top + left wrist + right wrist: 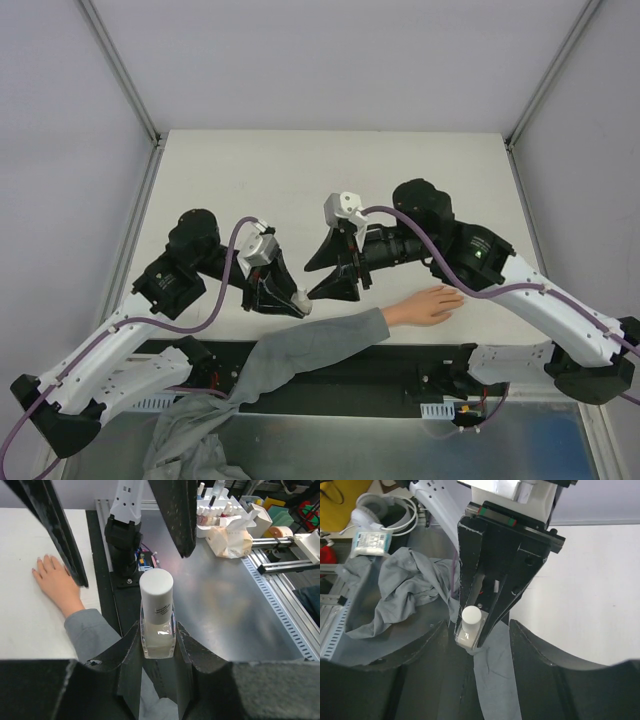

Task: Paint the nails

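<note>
Overhead and wrist views of one moment. My left fingers (127,652) are clamped on the glass body of a small bottle (158,630), one finger on each side. Its white cap (156,586) is on and stands clear beyond the fingertips, and the contents look pale and nearly clear.

My right fingers (422,672) are apart, with a wide gap between them, and hold nothing. They point toward the cap. In the right wrist view the cap sits in line with the gap, just ahead of the tips. In the left wrist view the two dark fingers hang on either side of it without touching. Both pairs meet over the white worktop (300,180), near its front edge.

A pale hand (428,305) lies flat, palm down, on the worktop near that edge, to the right of the bottle and beside my right arm (545,315). Its grey sleeve (320,345) runs back off the front edge toward the left. The nails (39,559) face up at the ends of the spread digits, well apart from the bottle and from both pairs of fingers. They are too small to tell whether any colour is on them.

Off the worktop, in the left wrist view, a white tray (215,527) of small bottles stands on a metal bench (225,610).
</note>
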Robot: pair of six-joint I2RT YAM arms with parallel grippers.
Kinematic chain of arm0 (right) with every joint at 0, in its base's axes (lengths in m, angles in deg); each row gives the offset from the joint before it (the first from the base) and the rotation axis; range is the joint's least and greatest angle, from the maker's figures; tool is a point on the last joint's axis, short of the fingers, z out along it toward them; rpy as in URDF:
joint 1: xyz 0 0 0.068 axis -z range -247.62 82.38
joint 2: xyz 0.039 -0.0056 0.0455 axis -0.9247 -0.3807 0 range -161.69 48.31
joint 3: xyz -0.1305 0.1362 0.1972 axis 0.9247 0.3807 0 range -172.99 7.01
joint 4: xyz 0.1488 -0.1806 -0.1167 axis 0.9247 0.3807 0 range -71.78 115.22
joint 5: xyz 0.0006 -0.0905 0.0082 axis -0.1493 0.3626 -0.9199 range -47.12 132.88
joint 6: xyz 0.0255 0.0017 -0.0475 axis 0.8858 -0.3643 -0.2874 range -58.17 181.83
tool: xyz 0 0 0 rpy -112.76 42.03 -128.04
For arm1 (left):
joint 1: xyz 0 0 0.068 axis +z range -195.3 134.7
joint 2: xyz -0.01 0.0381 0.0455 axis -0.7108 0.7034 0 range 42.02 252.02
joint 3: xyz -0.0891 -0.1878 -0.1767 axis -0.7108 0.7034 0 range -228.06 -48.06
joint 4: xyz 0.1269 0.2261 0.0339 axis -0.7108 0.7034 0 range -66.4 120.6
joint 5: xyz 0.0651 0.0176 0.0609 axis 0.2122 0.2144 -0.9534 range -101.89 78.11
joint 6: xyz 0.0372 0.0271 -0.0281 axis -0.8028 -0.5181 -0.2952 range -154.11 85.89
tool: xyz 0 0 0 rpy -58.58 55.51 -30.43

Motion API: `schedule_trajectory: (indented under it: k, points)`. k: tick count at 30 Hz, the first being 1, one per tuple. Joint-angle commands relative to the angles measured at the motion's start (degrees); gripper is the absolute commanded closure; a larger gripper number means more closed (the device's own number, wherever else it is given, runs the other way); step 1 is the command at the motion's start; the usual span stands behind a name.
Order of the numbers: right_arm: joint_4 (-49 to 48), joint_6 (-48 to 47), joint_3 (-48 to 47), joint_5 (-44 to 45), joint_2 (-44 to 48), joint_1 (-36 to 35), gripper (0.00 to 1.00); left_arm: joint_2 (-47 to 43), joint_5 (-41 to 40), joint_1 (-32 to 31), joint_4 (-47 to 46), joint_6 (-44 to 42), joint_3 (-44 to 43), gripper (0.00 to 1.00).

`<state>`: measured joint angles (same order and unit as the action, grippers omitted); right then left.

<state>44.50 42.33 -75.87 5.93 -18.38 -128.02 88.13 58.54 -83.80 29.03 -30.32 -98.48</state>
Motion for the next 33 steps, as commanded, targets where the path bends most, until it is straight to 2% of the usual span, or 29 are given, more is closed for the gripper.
schedule_trajectory:
  k: [1,7,9,10,11,12,14,16,18,19,20,21,22,23,24,25,28,30,31,33]
  points:
    - [-7.38,1.4,-1.41,-10.77,-2.12,0.55,0.47,0.03,5.86,0.62,-2.18,0.07,-3.11,1.0]
    - [-8.09,2.19,-0.55,-13.67,-4.06,0.55,0.55,1.44,4.98,0.62,-2.35,-0.19,-4.43,1.0]
    - [-8.26,2.28,0.16,-14.03,-3.79,0.55,0.61,1.79,4.45,0.62,-2.44,-0.19,-4.96,1.0]
    - [-8.44,2.28,0.51,-14.03,-3.7,0.46,0.66,2.23,3.58,0.62,-2.53,-0.1,-5.13,1.0]
    - [-8.44,2.45,1.13,-14.11,-3.62,0.55,0.77,2.49,2.96,0.62,-2.53,-0.1,-5.57,1.0]
    - [-8.53,2.54,1.48,-13.94,-3.36,0.46,0.84,2.67,2.17,0.62,-2.62,0.07,-5.83,1.0]
    - [-8.53,2.72,2.97,-11.41,-2.65,0.55,1.0,2.93,-4.05,0.71,-2.53,0.6,-6.54,1.0]
    - [-8.7,3.16,4.9,-7.89,-0.9,0.37,1.0,2.67,-11.07,0.97,-2.27,0.95,-7.06,1.0]
    - [-10.89,6.65,10.06,1.75,1.12,0.29,1.0,2.5,-24.85,1.06,-1.83,0.87,-7.33,1.0]
    - [-13.16,7.37,11.75,8.67,3.31,-1.63,1.0,2.5,-31.0,1.06,-1.74,1.56,-7.59,1.0]
    - [-11.45,5.46,12.11,49.28,3.76,-6.7,1.0,2.76,-42.63,1.06,-1.48,2.35,-7.77,1.0]
    - [-11.95,3.01,12.73,77.18,2.72,-15.1,1.0,3.2,-46.66,1.15,-1.56,2.62,-7.94,1.0]
    - [-17.79,-0.32,12.3,98.17,-1.99,-24.75,1.0,4.5,-50.27,1.06,-1.65,2.97,-8.47,1.0]
    - [-16.28,2.25,10.47,111.78,-3.77,-25.63,1.0,5.13,-52.31,0.97,-2.61,3.32,-8.65,1.0]
    - [-10.78,8.37,8.1,112.18,-5.27,-25.64,1.0,5.66,-54.07,0.97,-3.75,3.67,-8.56,1.0]
    - [-0.2,19.13,3.64,111.05,-7.03,-24.77,1.0,6.27,-54.7,0.97,-5.07,4.2,-7.87,1.0]
    - [0.69,18.37,0.09,106.4,-11.34,-24.59,1.0,7.24,-51.99,0.97,-8.68,4.82,-7.07,1.0]
    - [-0.09,14.78,-0.97,98.07,-11.88,-22.93,0.98,7.42,-46.39,1.06,-8.68,3.95,-7.07,1.0]
    - [0.26,12.85,-1.76,91.68,-11.7,-22.22,0.87,6.98,-43.74,0.97,-8.68,2.99,-6.55,1.0]
    - [1.31,10.9,-2.21,83.31,-9.78,-20.03,0.73,5.76,-36.64,1.06,-8.25,2.1,-5.75,1.0]
